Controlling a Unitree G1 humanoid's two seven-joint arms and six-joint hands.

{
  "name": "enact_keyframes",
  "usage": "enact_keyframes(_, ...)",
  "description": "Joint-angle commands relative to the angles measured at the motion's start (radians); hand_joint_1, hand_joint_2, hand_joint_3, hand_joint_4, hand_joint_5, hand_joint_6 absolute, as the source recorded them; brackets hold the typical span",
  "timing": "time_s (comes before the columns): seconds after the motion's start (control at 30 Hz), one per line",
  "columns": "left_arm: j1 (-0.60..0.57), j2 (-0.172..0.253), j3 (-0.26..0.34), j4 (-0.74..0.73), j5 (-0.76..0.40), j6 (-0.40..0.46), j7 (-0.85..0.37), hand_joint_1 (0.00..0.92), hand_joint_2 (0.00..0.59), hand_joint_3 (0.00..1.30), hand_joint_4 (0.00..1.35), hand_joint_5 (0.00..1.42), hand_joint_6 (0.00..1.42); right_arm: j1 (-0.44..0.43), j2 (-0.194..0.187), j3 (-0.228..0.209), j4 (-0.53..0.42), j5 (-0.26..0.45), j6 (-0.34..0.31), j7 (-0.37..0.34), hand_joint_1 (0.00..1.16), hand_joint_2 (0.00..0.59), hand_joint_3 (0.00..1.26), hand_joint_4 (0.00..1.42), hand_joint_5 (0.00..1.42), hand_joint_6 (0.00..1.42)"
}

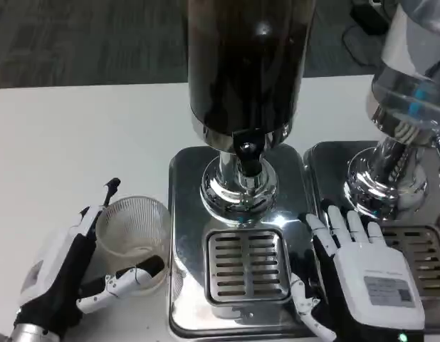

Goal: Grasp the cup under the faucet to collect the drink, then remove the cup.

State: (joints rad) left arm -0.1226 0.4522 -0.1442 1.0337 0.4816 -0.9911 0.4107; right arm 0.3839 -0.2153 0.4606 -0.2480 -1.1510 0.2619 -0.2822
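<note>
- Cup (132, 235), clear and ribbed, stands lower left on the counter (70, 142), beside the dispenser base (184, 214), not under the faucet (249, 151).
- Left hand (70, 271) is open around it, not yet closed.
- Right hand (355, 278), lower right, lies spread, holding nothing.

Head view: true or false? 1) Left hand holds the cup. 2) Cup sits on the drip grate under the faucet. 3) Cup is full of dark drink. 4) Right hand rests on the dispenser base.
1) False: the left hand is open around the clear cup, not yet holding it.
2) False: the cup stands on the white table, left of the drip grate and faucet.
3) False: it looks empty.
4) True: the right hand rests on the dispenser base, right of the grate, holding nothing.
</note>
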Motion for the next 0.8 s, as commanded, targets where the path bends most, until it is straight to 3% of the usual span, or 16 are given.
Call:
enact_keyframes(0.03, -0.012, -0.014, -0.021, 0.013, 0.009, -0.02, 0.006, 0.252, 0.061, 0.0, 0.0, 0.13, 0.03, 0.007, -0.011, -0.01, -0.023, -0.001, -0.003, 0.003, 0.24, 0.535, 0.15, 0.0, 0.0, 0.0)
enact_keyframes(0.17, -0.023, -0.012, -0.035, 0.02, 0.013, -0.015, -0.005, 0.279, 0.06, 0.0, 0.0, 0.14, 0.06, 0.006, -0.012, -0.014, -0.02, 0.007, -0.007, -0.002, 0.24, 0.532, 0.15, 0.0, 0.0, 0.0)
enact_keyframes(0.5, -0.014, -0.001, -0.046, 0.008, 0.025, -0.028, 0.036, 0.495, 0.096, 0.01, 0.01, 0.27, 0.19, -0.007, -0.017, -0.021, -0.007, 0.02, -0.019, -0.001, 0.24, 0.53, 0.16, 0.0, 0.0, 0.0)
enact_keyframes(0.8, 0.002, 0.0, -0.044, -0.008, 0.075, -0.03, 0.151, 0.539, 0.121, 0.2, 0.19, 0.43, 0.33, -0.008, -0.022, -0.021, -0.001, 0.028, -0.027, -0.003, 0.23, 0.52, 0.17, 0.0, 0.0, 0.0)
